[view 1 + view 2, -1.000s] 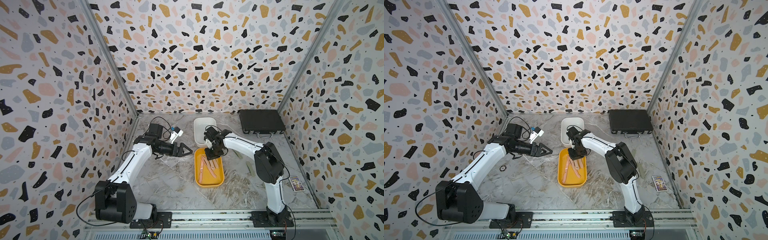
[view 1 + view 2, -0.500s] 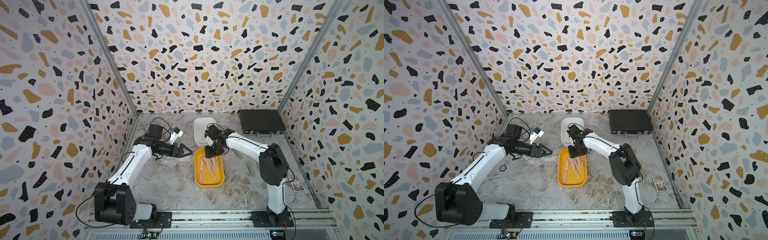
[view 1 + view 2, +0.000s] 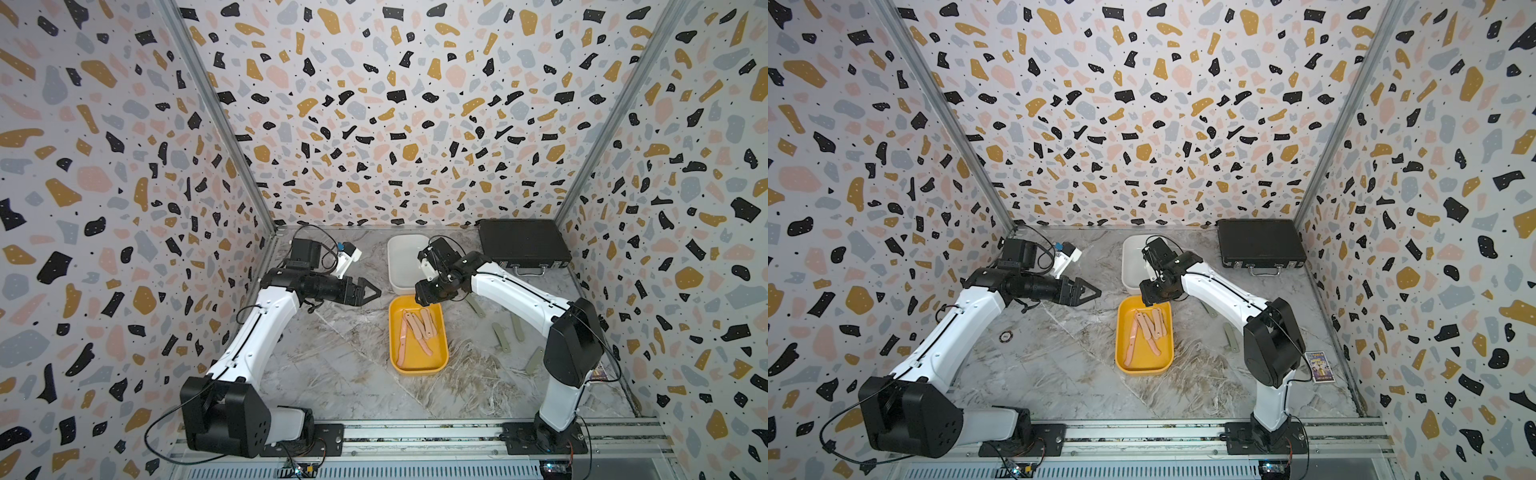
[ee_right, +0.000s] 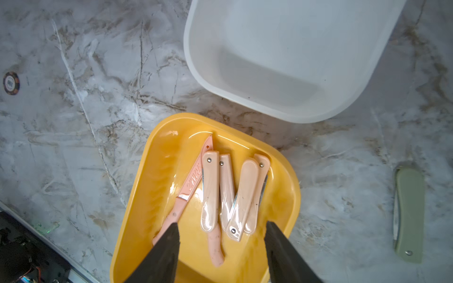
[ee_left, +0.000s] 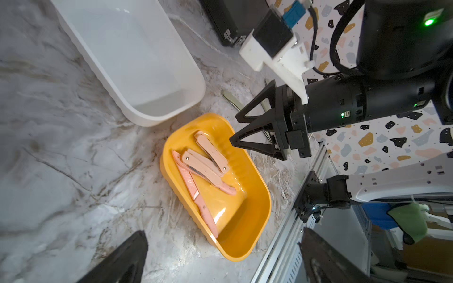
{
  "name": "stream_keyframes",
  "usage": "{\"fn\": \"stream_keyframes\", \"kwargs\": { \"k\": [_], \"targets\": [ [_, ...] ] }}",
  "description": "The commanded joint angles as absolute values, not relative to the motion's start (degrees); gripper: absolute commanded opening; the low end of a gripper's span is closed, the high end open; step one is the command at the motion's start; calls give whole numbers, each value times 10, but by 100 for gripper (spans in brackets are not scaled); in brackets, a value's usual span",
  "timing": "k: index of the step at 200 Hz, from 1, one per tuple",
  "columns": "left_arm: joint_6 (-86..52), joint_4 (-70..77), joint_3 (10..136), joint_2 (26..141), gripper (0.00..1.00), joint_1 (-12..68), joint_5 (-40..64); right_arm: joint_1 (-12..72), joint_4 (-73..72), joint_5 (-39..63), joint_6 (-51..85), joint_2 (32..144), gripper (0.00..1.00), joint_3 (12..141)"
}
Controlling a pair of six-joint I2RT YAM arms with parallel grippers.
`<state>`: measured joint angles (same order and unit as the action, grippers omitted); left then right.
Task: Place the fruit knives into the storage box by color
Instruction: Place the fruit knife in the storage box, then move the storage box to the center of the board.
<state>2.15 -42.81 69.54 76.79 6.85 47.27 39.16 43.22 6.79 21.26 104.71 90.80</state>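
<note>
Several pale pink fruit knives (image 3: 415, 332) (image 4: 210, 191) lie in the yellow storage box (image 3: 417, 368) (image 4: 137, 196). The white storage box (image 3: 401, 266) (image 4: 289, 112) behind it holds nothing. Several sage green fruit knives (image 3: 500, 336) (image 4: 408, 215) lie on the table to the right. My right gripper (image 3: 424, 293) (image 4: 221, 223) hangs open over the yellow box's far end, with nothing between its fingers. My left gripper (image 3: 374, 292) (image 5: 223, 231) hovers open to the left of the boxes. In the left wrist view the pink knives (image 5: 203, 161) lie below the right gripper (image 5: 234, 131).
A shut black case (image 3: 521, 245) lies at the back right. A poker chip (image 3: 1005, 336) sits on the marble under the left arm, and a small card (image 3: 1320, 366) lies by the right wall. Patterned walls close three sides; a metal rail (image 3: 415, 432) runs along the front.
My right gripper's jaws have opened above the yellow box and it has drawn slightly back towards the white box. The left arm has moved slightly.
</note>
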Motion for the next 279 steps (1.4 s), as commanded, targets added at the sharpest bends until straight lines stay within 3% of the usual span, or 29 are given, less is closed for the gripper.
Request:
{"fn": "stream_keyframes", "kwargs": {
  "k": [1,92,160,231,279],
  "targets": [
    [19,-413,731,794,96,68,453,361,450,51,204,1033,59,915],
    [12,-365,719,896,92,192,212,265,470,59,193,1075,59,1004],
    [11,-343,721,981,89,264,116,240,472,65,192,1106,59,1047],
    [22,-346,738,1047,78,286,20,237,473,70,195,1120,59,1068],
    [31,-344,741,1059,78,285,-32,237,473,69,193,1123,59,1062]
  ]
}}
